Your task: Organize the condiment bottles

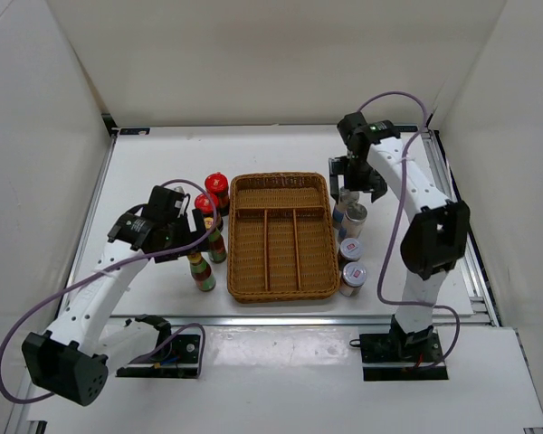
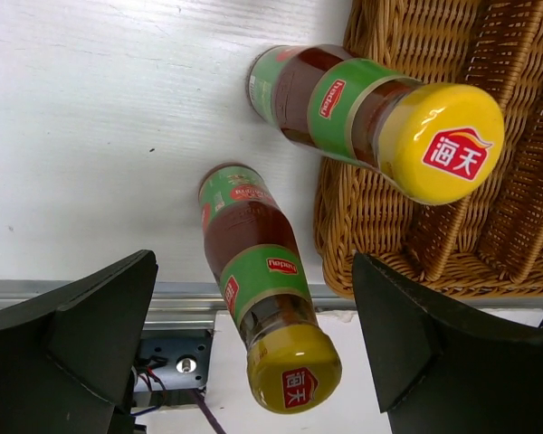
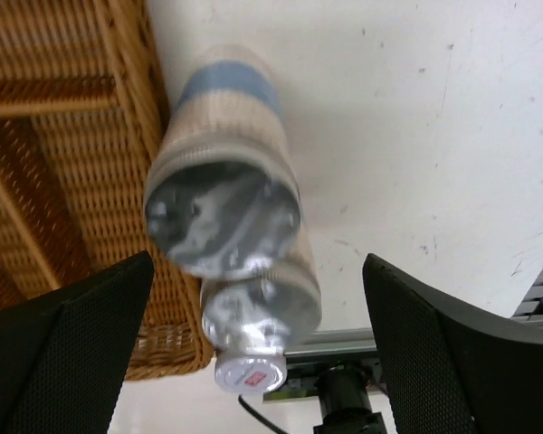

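Observation:
Two slim yellow-capped bottles [image 1: 202, 271] [image 1: 217, 245] stand left of the brown wicker tray [image 1: 240, 237]. Two red-capped dark jars [image 1: 216, 185] [image 1: 204, 206] stand behind them. My left gripper [image 1: 197, 242] is open above the yellow-capped pair. In the left wrist view its open jaws [image 2: 253, 362] straddle the nearer bottle [image 2: 258, 271], apart from it. The other bottle [image 2: 380, 117] stands against the tray. Several silver-capped shakers [image 1: 347, 203] [image 1: 349, 250] [image 1: 353, 276] stand in a row right of the tray. My right gripper [image 1: 355, 188] is open above the far ones [image 3: 222, 199] [image 3: 262, 307].
The wicker tray has one wide back compartment and three long front ones, all without bottles; its edge shows in both wrist views [image 2: 407, 235] [image 3: 63, 181]. The table's metal front rail [image 1: 299, 318] runs just below the tray. White walls enclose the table.

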Available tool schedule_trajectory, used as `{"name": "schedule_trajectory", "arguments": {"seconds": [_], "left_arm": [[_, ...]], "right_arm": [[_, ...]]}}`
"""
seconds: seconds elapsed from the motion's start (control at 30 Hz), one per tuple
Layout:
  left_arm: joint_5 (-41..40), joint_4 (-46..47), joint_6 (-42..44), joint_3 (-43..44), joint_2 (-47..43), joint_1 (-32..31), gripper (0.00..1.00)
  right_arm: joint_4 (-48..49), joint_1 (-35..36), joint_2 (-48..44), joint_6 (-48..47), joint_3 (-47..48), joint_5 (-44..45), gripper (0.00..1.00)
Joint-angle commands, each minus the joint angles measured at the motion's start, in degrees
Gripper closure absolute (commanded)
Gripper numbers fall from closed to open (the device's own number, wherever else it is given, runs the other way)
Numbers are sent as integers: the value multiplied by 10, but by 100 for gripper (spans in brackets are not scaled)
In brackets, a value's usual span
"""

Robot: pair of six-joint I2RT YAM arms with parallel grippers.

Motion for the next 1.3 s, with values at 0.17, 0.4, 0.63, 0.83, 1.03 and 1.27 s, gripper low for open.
{"name": "schedule_trajectory", "arguments": {"seconds": [0.17, 0.4, 0.63, 0.83, 1.03, 1.27], "left_arm": [[14, 8, 6, -2, 10, -6, 1], [9, 2, 6, 3, 15, -6, 1], [14, 2, 6, 3, 27, -6, 1], [14, 2, 6, 3, 32, -6, 1], [14, 2, 6, 3, 32, -6, 1], [14, 2, 6, 3, 32, -6, 1]], "right_arm": [[14, -1, 101, -36, 106, 10, 22], [-35, 5, 126, -36, 229, 27, 76], [-72, 22, 112, -36, 365, 46, 97], [-66, 64, 123, -50, 407, 23, 100], [-77, 106, 135, -50, 388, 36, 100], [-53, 123, 168, -42, 337, 72, 94]]}}
